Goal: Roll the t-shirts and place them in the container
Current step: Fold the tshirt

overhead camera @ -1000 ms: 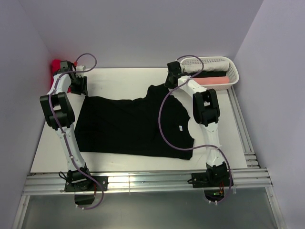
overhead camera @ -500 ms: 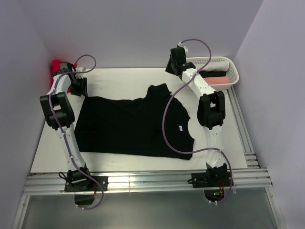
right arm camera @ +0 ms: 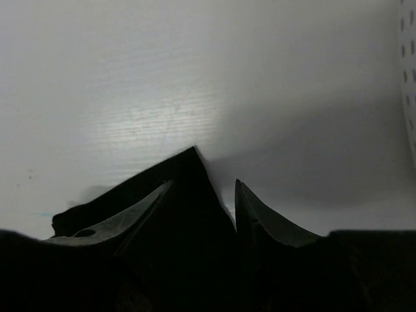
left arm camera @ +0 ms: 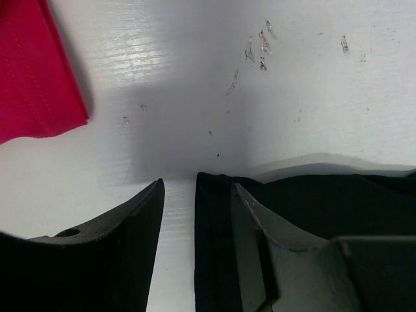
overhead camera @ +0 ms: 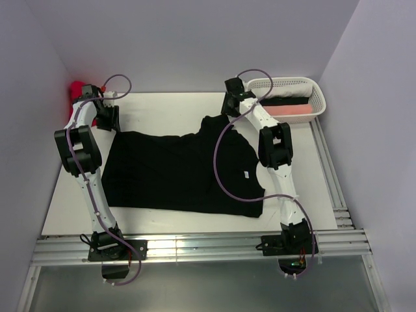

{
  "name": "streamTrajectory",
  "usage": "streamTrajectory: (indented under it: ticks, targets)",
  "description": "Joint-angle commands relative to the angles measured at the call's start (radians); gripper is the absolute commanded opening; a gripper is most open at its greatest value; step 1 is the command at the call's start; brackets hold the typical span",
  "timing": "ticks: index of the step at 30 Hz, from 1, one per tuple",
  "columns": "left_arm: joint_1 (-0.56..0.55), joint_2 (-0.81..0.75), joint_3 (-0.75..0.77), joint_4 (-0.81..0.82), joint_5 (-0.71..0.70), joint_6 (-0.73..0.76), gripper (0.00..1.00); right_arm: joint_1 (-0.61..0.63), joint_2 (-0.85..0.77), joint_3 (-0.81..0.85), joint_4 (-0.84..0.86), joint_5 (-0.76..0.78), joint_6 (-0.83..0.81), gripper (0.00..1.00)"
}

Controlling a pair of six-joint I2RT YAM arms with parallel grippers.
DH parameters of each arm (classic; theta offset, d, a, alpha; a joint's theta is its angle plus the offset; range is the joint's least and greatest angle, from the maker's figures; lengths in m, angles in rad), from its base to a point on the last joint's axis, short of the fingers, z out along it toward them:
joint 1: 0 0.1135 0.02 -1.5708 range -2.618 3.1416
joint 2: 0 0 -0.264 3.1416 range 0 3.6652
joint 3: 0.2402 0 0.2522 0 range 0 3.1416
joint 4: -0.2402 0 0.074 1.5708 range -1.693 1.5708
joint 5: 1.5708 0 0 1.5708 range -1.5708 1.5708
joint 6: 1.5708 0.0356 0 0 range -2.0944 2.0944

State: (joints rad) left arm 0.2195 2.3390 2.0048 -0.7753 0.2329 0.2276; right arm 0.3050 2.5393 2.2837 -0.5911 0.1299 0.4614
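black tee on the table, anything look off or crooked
Mostly flat, but the black tee is not squared up. Its far sleeve juts out toward the right gripper and ends in a point between that gripper's open jaws. Nothing looks spilled or damaged.

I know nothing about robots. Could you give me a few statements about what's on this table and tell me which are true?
1. A black t-shirt lies spread flat on the table. True.
2. The white basket is empty. False: it holds rolled cloths.
3. A red cloth lies near the left end effector. True.
4. Both end effectors are clamped shut. False: the left end effector and the right end effector both stand open at the shirt's far edge.
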Motion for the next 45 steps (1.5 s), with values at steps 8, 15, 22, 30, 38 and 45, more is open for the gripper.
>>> streamTrajectory:
  ticks: [8, 15, 22, 30, 38, 45]
  targets:
    - [0.004, -0.038, -0.017, -0.001, 0.046, 0.026, 0.50, 0.048, 0.036, 0.102, -0.104, 0.016, -0.053, 0.50]
    - [0.004, -0.041, -0.018, -0.004, 0.048, 0.029, 0.50, 0.054, 0.062, 0.117, -0.151, 0.068, -0.047, 0.51]
    - [0.001, -0.035, -0.015, -0.010, 0.054, 0.027, 0.50, 0.060, 0.075, 0.146, -0.179, 0.080, -0.058, 0.49]
    - [-0.002, -0.036, -0.014, -0.015, 0.049, 0.029, 0.49, 0.074, 0.082, 0.131, -0.194, 0.082, -0.076, 0.15]
    - [-0.003, -0.052, -0.026, -0.009, 0.042, 0.029, 0.49, 0.077, -0.045, -0.013, -0.081, 0.180, -0.072, 0.00]
    - [-0.003, -0.066, -0.049, -0.001, 0.042, 0.036, 0.49, 0.074, -0.097, 0.014, -0.058, 0.221, -0.098, 0.16]
